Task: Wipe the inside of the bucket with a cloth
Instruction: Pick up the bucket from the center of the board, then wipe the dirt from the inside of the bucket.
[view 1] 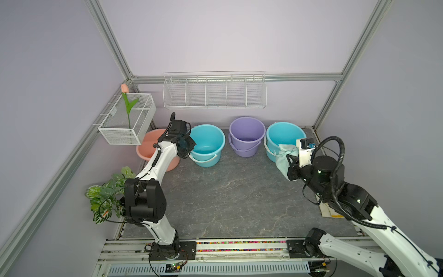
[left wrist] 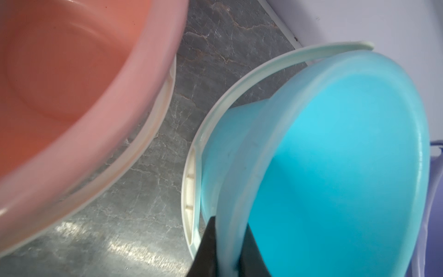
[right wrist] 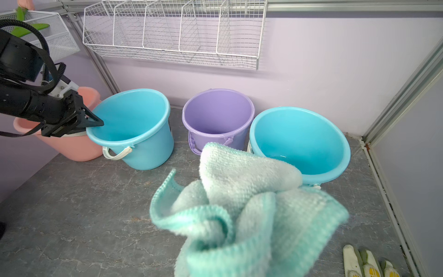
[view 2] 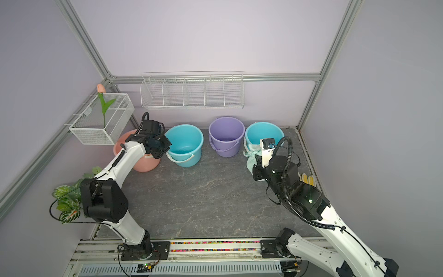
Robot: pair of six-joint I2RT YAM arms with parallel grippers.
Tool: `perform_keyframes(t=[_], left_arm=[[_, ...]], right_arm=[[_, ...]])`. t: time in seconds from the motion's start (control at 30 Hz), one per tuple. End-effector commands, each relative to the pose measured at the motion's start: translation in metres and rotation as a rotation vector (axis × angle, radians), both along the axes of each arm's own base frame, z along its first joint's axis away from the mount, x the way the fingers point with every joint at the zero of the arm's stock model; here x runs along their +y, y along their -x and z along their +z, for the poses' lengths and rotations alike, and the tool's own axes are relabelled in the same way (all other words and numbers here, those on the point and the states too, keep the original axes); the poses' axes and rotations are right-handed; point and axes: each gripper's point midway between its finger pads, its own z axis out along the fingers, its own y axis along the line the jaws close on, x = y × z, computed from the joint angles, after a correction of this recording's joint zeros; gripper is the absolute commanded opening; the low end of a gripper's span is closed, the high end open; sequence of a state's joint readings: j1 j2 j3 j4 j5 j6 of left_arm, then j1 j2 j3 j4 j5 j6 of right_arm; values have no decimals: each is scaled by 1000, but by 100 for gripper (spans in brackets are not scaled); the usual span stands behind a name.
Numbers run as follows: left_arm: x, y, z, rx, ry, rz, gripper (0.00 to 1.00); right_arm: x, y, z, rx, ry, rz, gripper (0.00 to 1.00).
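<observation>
My left gripper (left wrist: pixel 230 251) is shut on the left rim of the left turquoise bucket (view 1: pixel 208 140), one black finger (left wrist: pixel 208 244) outside the wall and one inside. The right wrist view shows the same grip (right wrist: pixel 97 123) at that bucket (right wrist: pixel 134 115), which leans slightly. My right gripper (view 1: pixel 290 162) is shut on the pale mint-green cloth (view 1: pixel 284 156), held bunched in front of the right turquoise bucket (view 1: pixel 285 133). The cloth (right wrist: pixel 244 206) hides the right fingers in the right wrist view.
A purple bucket (view 1: pixel 247 134) stands between the two turquoise ones, and a pink bucket (view 1: pixel 151 146) sits left of my left gripper. A yellow-and-white glove (right wrist: pixel 369 263) lies by the right wall. Wire baskets (view 1: pixel 214 92) hang on the back wall and a plant (view 1: pixel 107 194) stands at the left.
</observation>
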State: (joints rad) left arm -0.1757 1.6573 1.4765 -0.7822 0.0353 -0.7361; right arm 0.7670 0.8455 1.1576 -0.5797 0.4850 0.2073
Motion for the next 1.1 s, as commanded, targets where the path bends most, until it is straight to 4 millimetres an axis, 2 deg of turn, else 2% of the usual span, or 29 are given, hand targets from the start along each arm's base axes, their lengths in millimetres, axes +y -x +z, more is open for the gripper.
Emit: perform_keyframes(t=[0.0, 0.2, 0.37, 0.53, 0.67, 0.87, 1.07], left_arm=[[-16, 29, 18, -26, -13, -103, 0], [-55, 86, 25, -39, -25, -273, 0], [-105, 126, 25, -58, -30, -440, 0], [-158, 157, 24, -62, -24, -570, 0], [-193, 174, 21, -66, 6, -633, 0], [-225, 190, 11, -53, 51, -686, 0], [-231, 195, 6, -46, 62, -706, 0]], right_arm=[[6, 0, -1, 12, -28, 24, 7], [20, 0, -3, 26, -47, 82, 7], [39, 3, -3, 54, -68, 172, 7], [64, 10, 0, 90, -86, 292, 7], [85, 16, -4, 128, -88, 376, 7], [103, 23, -39, 224, -13, 440, 7], [109, 31, -84, 299, 84, 478, 7]])
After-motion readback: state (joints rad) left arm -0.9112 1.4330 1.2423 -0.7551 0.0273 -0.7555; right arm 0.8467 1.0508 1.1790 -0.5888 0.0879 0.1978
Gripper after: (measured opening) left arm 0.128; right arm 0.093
